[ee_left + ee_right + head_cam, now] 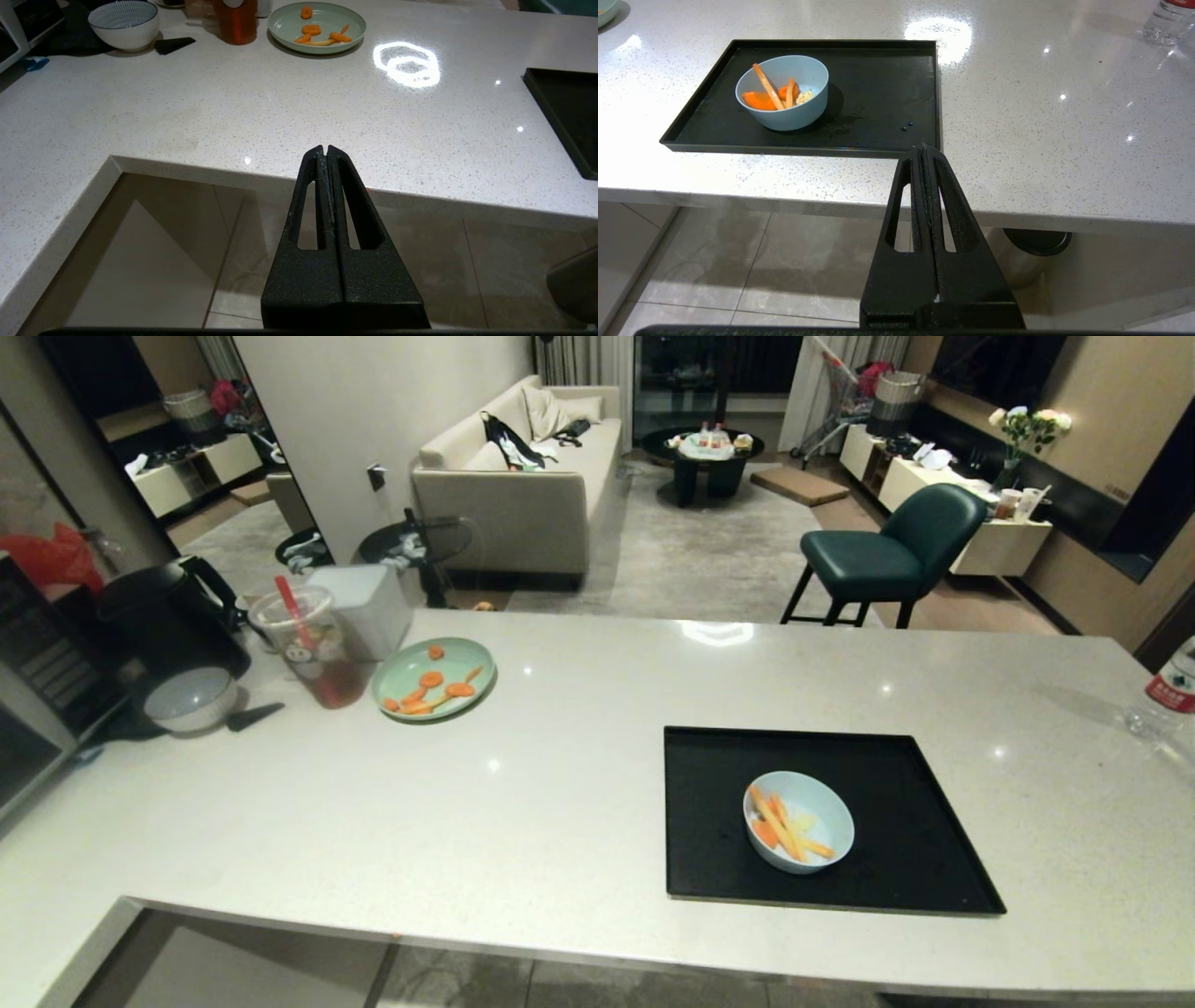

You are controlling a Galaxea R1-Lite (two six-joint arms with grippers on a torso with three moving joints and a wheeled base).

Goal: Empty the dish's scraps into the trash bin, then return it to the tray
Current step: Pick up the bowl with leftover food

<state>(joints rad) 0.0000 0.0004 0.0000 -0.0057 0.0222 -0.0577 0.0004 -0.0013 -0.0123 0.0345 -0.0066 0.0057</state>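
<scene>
I see the tray (920, 859) lying close to the counter (560, 784) near edge, with bare counter on both sides of it. The dish (799, 821) sits on the tray, left of its centre, holding the scraps (782, 829). The left gripper (326, 150) has its fingers pressed together, holds nothing, and is held higher than the counter top. The right gripper (924, 148) is likewise closed and empty, pointing toward the tray's near corner.

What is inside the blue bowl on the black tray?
The blue bowl holds orange carrot sticks and a few pale yellow bits. The bowl's bottom beneath them is covered and cannot be seen.
</scene>
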